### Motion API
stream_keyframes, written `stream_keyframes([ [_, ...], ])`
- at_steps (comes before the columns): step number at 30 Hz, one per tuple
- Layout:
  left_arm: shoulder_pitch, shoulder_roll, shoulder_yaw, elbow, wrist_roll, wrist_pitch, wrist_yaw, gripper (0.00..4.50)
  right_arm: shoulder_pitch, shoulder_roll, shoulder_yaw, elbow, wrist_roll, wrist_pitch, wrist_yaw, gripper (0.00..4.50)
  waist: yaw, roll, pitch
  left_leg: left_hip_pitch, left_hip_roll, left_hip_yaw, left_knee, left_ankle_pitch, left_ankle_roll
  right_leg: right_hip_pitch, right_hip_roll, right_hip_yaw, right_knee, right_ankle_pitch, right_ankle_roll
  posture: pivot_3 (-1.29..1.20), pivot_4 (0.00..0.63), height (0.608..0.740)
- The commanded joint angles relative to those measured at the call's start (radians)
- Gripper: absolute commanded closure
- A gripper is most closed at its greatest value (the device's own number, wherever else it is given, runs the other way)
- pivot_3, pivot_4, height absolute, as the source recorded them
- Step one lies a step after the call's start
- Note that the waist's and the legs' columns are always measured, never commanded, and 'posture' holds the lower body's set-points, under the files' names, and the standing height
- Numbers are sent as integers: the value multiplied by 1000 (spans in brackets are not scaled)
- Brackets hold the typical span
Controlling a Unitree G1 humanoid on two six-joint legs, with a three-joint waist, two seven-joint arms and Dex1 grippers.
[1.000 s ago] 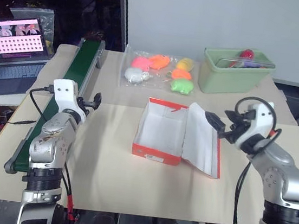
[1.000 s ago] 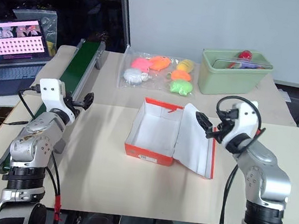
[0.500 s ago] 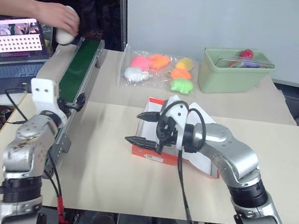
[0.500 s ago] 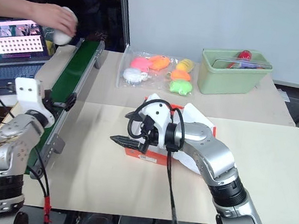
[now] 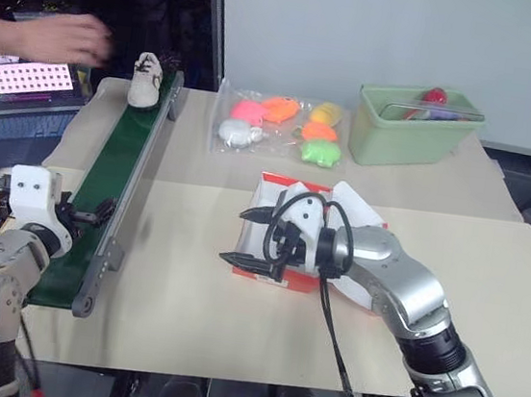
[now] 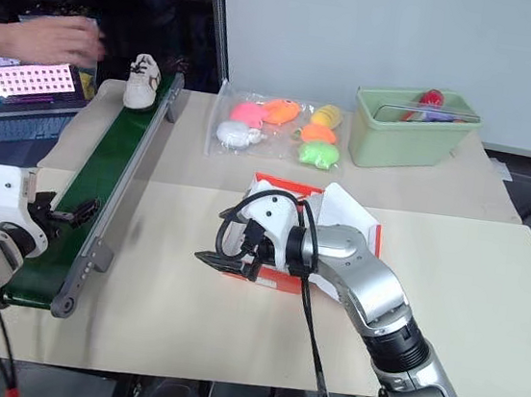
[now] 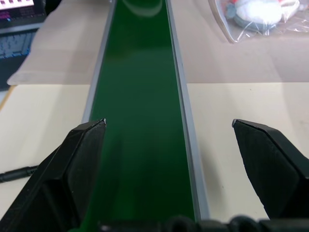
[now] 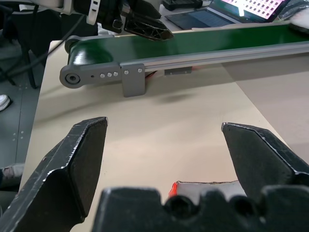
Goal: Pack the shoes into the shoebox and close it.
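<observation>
One white shoe [image 5: 145,80] stands on the far end of the green conveyor belt [image 5: 118,176]. The red-orange shoebox [image 5: 290,182] lies open mid-table with its white-lined lid [image 5: 365,214] flapped to the right; my right arm hides part of it. My right gripper [image 5: 235,235] points left, in front of the box's left wall, open and empty. My left gripper [image 5: 85,207] hovers over the belt's near end, open and empty. In the left wrist view its fingers [image 7: 82,145] straddle the belt [image 7: 140,96].
A person's hand [image 5: 62,36] hovers left of the shoe, above a laptop [image 5: 18,81]. A clear bag of soft toys [image 5: 280,123] and a pale green bin [image 5: 415,125] sit at the back. The belt's near roller end [image 8: 79,77] faces the table's front edge.
The person's hand has set the shoe on the belt's far end and drawn back left. My left gripper has moved left and nearer. My right gripper swung left across the box, then held still.
</observation>
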Motion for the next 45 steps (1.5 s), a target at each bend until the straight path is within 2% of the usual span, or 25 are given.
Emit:
stream_keyframes([
  [1,-30,17,-13,30,25,-12,6,0,14,6,-22,-47,0,3,-20,68,-1,0,0,0,0,0,0,0,0,0,0,0,0,0,0,0,150,729],
  [10,-140,61,-22,82,67,-13,21,0,18,-5,-31,-40,-9,15,-41,68,-4,-2,0,0,0,0,0,0,0,0,0,0,0,0,0,0,150,729],
  [22,-207,65,-31,151,116,73,95,0,21,-2,-34,-41,-21,14,-57,68,-4,-3,1,0,0,0,0,0,0,0,0,0,0,0,0,0,150,729],
  [34,-252,83,-35,161,127,107,89,0,22,6,-41,-44,-18,14,-70,68,-5,-3,1,-1,0,0,0,0,0,-1,0,0,0,0,0,0,150,729],
  [45,-223,25,-55,186,127,169,103,0,18,3,-50,-47,-12,15,-73,68,-4,-3,1,-1,0,0,0,0,0,-1,0,0,0,0,0,0,150,729],
])
